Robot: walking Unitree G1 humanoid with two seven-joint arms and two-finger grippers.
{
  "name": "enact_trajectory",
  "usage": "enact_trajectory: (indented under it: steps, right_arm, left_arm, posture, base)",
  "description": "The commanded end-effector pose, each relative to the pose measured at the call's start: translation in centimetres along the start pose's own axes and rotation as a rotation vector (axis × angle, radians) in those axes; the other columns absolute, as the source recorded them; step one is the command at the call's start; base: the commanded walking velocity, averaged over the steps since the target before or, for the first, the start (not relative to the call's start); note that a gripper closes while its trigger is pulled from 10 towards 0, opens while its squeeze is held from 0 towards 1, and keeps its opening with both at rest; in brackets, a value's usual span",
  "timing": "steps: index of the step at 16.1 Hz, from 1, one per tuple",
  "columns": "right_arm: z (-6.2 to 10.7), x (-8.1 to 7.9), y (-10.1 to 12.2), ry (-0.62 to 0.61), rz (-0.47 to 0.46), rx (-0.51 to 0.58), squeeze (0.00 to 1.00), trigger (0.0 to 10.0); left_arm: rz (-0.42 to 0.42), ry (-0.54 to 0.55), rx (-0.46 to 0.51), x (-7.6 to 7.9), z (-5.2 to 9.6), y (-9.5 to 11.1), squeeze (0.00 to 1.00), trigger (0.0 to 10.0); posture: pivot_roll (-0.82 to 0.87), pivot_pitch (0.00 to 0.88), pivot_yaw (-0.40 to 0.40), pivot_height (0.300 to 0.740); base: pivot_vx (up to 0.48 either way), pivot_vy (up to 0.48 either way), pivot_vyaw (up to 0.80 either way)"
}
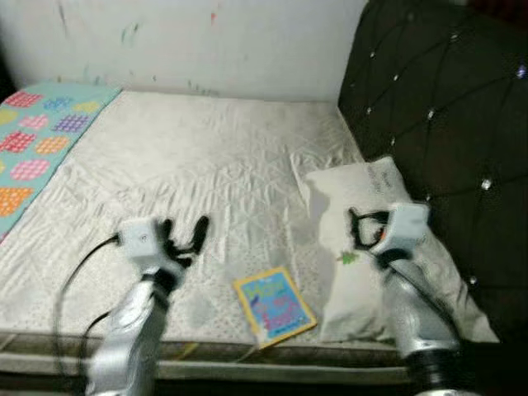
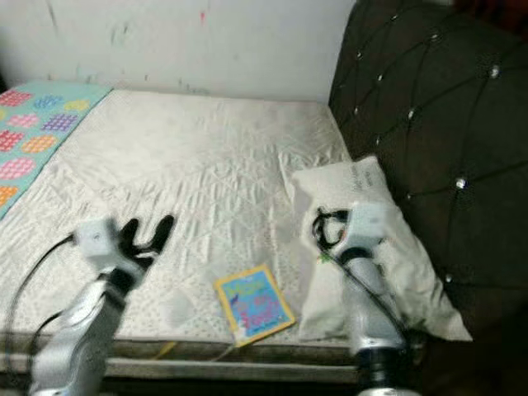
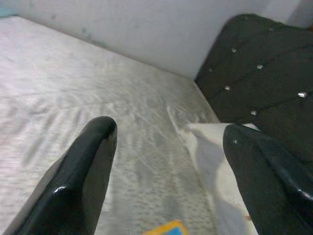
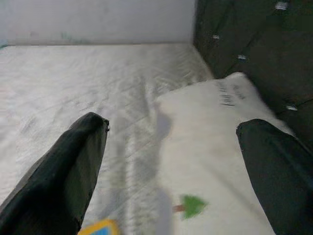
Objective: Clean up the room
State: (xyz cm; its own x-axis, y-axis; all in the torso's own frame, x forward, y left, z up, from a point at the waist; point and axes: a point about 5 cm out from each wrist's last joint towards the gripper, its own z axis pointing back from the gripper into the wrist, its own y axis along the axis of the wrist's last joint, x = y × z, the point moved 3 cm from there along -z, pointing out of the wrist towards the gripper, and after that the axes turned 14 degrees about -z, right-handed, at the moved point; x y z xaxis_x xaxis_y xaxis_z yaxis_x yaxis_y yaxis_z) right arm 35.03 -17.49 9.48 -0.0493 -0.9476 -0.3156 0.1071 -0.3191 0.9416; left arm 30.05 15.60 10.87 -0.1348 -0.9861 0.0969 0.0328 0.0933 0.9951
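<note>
Up front, the left gripper [image 1: 183,233] hovers above the near part of a bare white quilted mattress [image 1: 198,157], its two black fingers [image 3: 83,171] spread wide and holding nothing. The right gripper [image 1: 363,228] hangs over a white pillow [image 1: 355,247], its two fingers [image 4: 68,171] likewise spread apart and empty.

Between the two arms, one thin children's book [image 1: 274,304] lies flat near the mattress's front edge, just beside the pillow's near corner. Its cover is blue with a yellow border and colourful lettering too blurred to read.

One pillow lies along the mattress's right side against a dark tufted headboard [image 1: 437,107] dotted with shiny studs. Dark printed writing [image 4: 230,93] runs near the pillow's far end, too blurred to make out, and one small green tree motif [image 4: 191,205] sits near its lower part.

At the far left, one teal blanket [image 1: 37,136] patterned with pink, orange, yellow and purple patches lies along the mattress's edge. A white wall [image 1: 206,41] with faint coloured marks rises behind the bed.
</note>
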Motion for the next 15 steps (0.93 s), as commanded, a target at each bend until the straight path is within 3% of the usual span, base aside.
enact_trajectory:
  steps: [1,8,15]
  right_arm:
    - [-0.14,0.33,0.66,-0.007,0.011,0.014,0.0,10.0]
    - [-0.04,0.21,0.39,0.001,0.001,0.004,0.0,10.0]
    - [0.27,0.2,0.19,0.008,-0.019,-0.009,0.0,10.0]
  left_arm:
    - [0.007,-0.016,0.006,0.48,-0.15,0.21,0.0,10.0]
    - [0.01,-0.002,0.01,0.25,-0.14,0.3,0.0,10.0]
    - [0.017,0.002,0.007,0.29,-0.01,0.35,0.0,10.0]
  posture:
    - [-0.04,0.0,-0.036,0.74]
    - [-0.04,0.0,-0.036,0.74]
    - [-0.04,0.0,-0.037,0.74]
  base:
    - [0.0,0.0,0.0]
    - [0.0,0.0,0.0]
    - [0.0,0.0,-0.69]
